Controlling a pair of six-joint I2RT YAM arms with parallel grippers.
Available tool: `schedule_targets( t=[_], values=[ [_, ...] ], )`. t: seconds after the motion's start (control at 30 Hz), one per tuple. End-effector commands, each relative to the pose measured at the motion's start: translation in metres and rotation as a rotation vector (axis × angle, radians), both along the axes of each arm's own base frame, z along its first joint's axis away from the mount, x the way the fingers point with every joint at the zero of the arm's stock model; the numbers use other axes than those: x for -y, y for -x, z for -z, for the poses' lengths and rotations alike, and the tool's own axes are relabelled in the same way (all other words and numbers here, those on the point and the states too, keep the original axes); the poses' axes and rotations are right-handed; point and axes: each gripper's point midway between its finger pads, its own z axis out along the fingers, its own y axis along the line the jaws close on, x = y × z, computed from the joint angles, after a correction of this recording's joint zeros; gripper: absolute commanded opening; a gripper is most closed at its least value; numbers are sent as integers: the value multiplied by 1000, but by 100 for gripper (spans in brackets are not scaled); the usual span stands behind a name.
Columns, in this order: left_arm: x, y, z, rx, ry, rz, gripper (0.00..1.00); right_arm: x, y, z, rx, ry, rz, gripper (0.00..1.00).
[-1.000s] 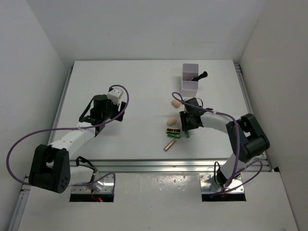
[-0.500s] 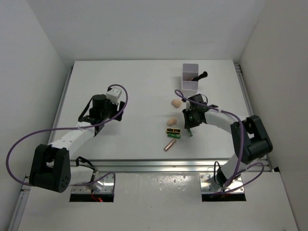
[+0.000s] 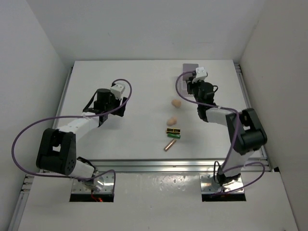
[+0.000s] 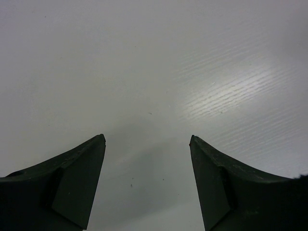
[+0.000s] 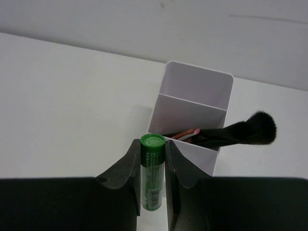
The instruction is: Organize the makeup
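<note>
We are pinching the green tube (image 5: 152,175), print unreadable, in our right gripper (image 5: 152,147), newly carried up to the white box (image 5: 192,82) at its twelve o'clock. Our left gripper (image 4: 147,144) is hanging spread.

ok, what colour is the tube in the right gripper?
Green tube, clearest in the right wrist view.

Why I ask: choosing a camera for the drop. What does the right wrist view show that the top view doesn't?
Only right wrist: the green tube clamped in the right gripper, and a brush and pencils in the box's middle compartment. Only top: two sponges, three tubes lying on the table, the left arm. Both: box and right gripper.
</note>
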Motion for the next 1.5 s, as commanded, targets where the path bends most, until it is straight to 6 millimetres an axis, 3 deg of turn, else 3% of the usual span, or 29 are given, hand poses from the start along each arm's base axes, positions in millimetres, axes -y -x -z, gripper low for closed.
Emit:
schedule_targets(
  t=[0.0, 0.03, 0.07, 0.3, 0.37, 0.7, 0.77, 0.8, 0.83, 0.87, 1.23, 1.27, 1.3, 1.33, 1.43, 1.47],
  values=[
    [-2, -17, -13, 27, 7, -20, 77, 17, -30, -59, 307, -51, 105, 0],
    [-3, -17, -13, 28, 2, -27, 77, 16, -39, -37, 268, -50, 113, 0],
    [-2, -20, -12, 22, 8, -32, 77, 16, -49, -52, 307, -61, 119, 0],
    [-3, -26, -3, -22, -6, -40, 77, 13, -76, -56, 365, -85, 111, 0],
    [-3, -26, 1, -33, -8, -40, 77, 11, -75, -55, 371, -93, 91, 0],
    [-4, -33, -1, -19, -18, -43, 77, 19, -48, 25, 206, -77, 102, 0],
    [-3, -34, 0, -28, -20, -42, 77, 21, -48, 23, 228, -96, 99, 0],
    [-3, -34, 0, -28, -20, -42, 77, 20, -49, 33, 220, -88, 92, 0],
    [-3, -34, 0, -28, -20, -42, 77, 23, -54, 24, 249, -94, 99, 0],
    [-3, -34, 0, -28, -20, -42, 77, 18, -54, 33, 227, -84, 77, 0],
    [-4, -32, 2, -35, -30, -37, 77, 18, -60, 47, 205, -114, 71, 0],
    [-4, -32, 2, -35, -30, -37, 77, 19, -59, 50, 199, -116, 74, 7],
    [-4, -32, 2, -35, -30, -37, 77, 17, -58, 46, 203, -123, 69, 7],
    [-4, -32, 2, -35, -30, -37, 77, 17, -56, 47, 199, -127, 69, 23],
    [-2, -32, 2, -36, -24, -30, 77, 10, -49, 42, 200, -132, 33, 41],
    [-2, -32, 2, -36, -24, -30, 77, 9, -47, 29, 227, -120, 24, 43]
  ],
)
